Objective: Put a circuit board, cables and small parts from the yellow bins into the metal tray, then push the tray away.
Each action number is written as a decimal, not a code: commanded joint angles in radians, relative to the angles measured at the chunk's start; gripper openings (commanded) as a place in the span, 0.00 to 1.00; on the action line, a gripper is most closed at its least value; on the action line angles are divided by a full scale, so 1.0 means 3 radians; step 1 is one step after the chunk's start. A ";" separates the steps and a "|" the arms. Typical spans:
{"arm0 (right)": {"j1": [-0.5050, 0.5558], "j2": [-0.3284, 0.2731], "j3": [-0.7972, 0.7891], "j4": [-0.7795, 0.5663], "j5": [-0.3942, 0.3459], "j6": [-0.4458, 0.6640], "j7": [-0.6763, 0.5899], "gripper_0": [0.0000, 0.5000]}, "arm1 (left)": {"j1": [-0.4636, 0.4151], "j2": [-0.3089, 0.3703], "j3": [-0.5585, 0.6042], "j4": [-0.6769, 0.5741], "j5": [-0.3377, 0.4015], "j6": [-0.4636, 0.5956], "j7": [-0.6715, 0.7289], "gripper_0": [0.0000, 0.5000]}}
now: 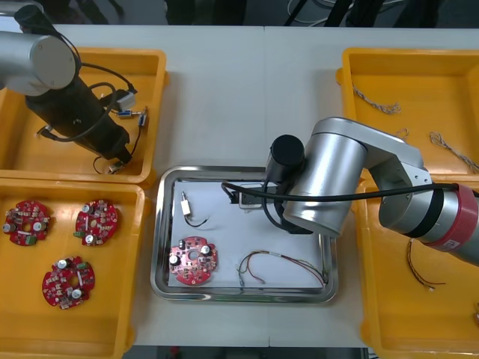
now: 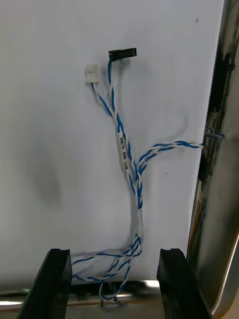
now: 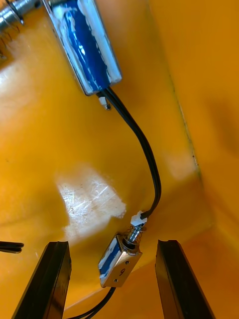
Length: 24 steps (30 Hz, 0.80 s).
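While a circuit board lies in the metal tray, the right gripper, wide, has the blue and white cable between its fingers there. The left gripper, wide, straddles a small metal part in a yellow bin. Parts and push likely remain.

A cable twisted in blue and white is shown on the white inside of the metal tray. 4 red circuit boards are seen; bins are yellow.
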<state>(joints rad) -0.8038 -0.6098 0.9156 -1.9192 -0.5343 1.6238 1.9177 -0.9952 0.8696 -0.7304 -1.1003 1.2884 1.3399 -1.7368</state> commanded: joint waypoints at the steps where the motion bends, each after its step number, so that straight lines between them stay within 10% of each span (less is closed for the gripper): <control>1: 0.0015 0.0074 -0.0214 -0.0281 0.0027 0.0268 -0.0170 1.00 | -0.0001 -0.0030 -0.0096 -0.0019 0.0036 -0.0053 -0.0331 1.00; 12: 0.0015 0.0100 -0.0623 -0.0710 0.0012 0.0987 -0.0267 1.00 | -0.0001 -0.0030 -0.0183 -0.0034 0.0021 -0.0059 -0.0331 1.00; 22: 0.0020 -0.0176 -0.1349 -0.0858 -0.0576 0.0987 -0.0359 1.00 | -0.0001 -0.0030 -0.0183 -0.0039 0.0016 -0.0069 -0.0336 1.00; 24: 0.0020 -0.0268 -0.1472 -0.0910 -0.0638 0.0987 -0.0384 1.00 | -0.0001 -0.0030 -0.0183 -0.0044 0.0016 -0.0074 -0.0336 0.85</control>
<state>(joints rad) -0.8026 -0.6290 0.5500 -2.1349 -0.7013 1.9165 1.8510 -0.9948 0.8692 -0.7766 -1.1006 1.2886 1.3305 -1.7368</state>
